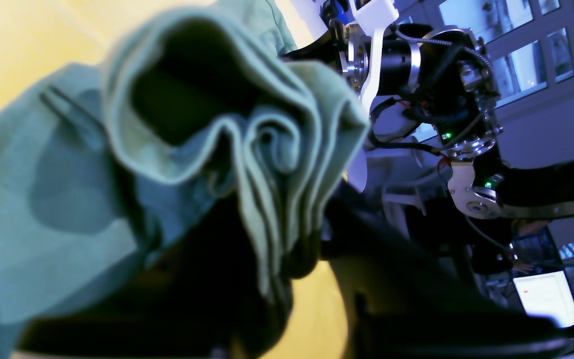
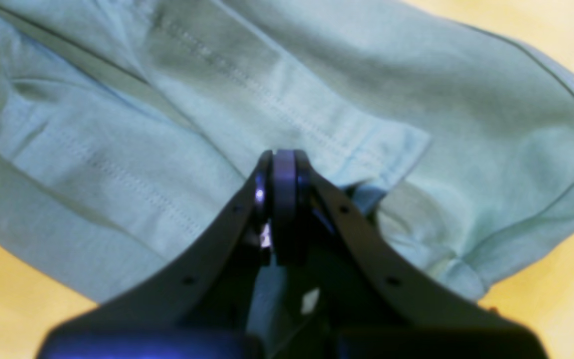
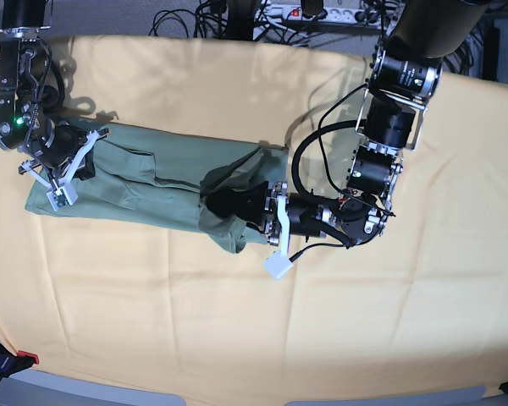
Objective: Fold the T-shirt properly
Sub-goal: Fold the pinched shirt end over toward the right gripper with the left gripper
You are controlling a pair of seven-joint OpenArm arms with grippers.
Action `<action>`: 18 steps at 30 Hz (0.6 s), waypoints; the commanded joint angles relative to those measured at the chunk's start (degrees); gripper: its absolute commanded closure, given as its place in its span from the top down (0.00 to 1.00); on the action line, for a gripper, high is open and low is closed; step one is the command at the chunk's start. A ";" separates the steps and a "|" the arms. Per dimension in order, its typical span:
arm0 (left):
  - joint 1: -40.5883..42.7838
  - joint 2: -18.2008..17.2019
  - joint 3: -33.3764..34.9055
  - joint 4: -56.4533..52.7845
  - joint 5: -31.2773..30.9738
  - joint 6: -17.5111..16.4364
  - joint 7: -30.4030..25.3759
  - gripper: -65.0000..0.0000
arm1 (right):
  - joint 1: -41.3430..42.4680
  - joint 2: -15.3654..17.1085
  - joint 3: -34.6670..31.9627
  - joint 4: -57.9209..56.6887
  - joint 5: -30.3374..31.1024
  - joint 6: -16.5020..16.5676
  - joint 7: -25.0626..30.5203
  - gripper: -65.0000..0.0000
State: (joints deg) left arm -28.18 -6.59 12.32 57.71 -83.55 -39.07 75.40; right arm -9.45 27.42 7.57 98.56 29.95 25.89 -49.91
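On the yellow-orange cloth-covered bench [image 3: 389,321] we see the sage-green cotton T-shirt [image 3: 152,182]; right pincer [image 2: 283,172] pressed together on nothing above it, left pincer [image 3: 224,205] holding bunched folds.

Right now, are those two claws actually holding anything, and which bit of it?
Only the left one grips the T-shirt. The left gripper has a bunched fold at one end; the right gripper is shut on nothing above the other end.

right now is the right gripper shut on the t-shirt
No: in the right wrist view the right gripper has its fingertips pressed together on nothing, above the T-shirt.
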 commanded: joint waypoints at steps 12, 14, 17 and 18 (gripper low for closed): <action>-1.70 0.70 -0.39 0.90 -1.45 -0.39 -1.97 0.47 | 0.59 0.85 0.35 0.70 -0.20 0.07 0.44 0.00; -1.70 0.70 -0.37 0.90 -1.45 -0.37 -2.08 0.25 | 0.59 0.85 0.35 0.70 -0.22 0.09 0.44 0.00; -1.73 0.70 -0.42 0.90 -1.07 -0.37 -2.10 0.00 | 0.61 0.85 0.35 0.70 -0.22 0.07 0.44 0.00; -1.73 0.70 -0.61 0.90 -0.46 -0.44 -2.16 0.00 | 0.61 0.87 0.35 0.70 -0.22 0.07 0.44 0.00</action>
State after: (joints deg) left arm -28.12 -6.15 12.08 57.71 -82.56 -39.09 74.35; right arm -9.45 27.44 7.57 98.56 29.95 25.89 -49.91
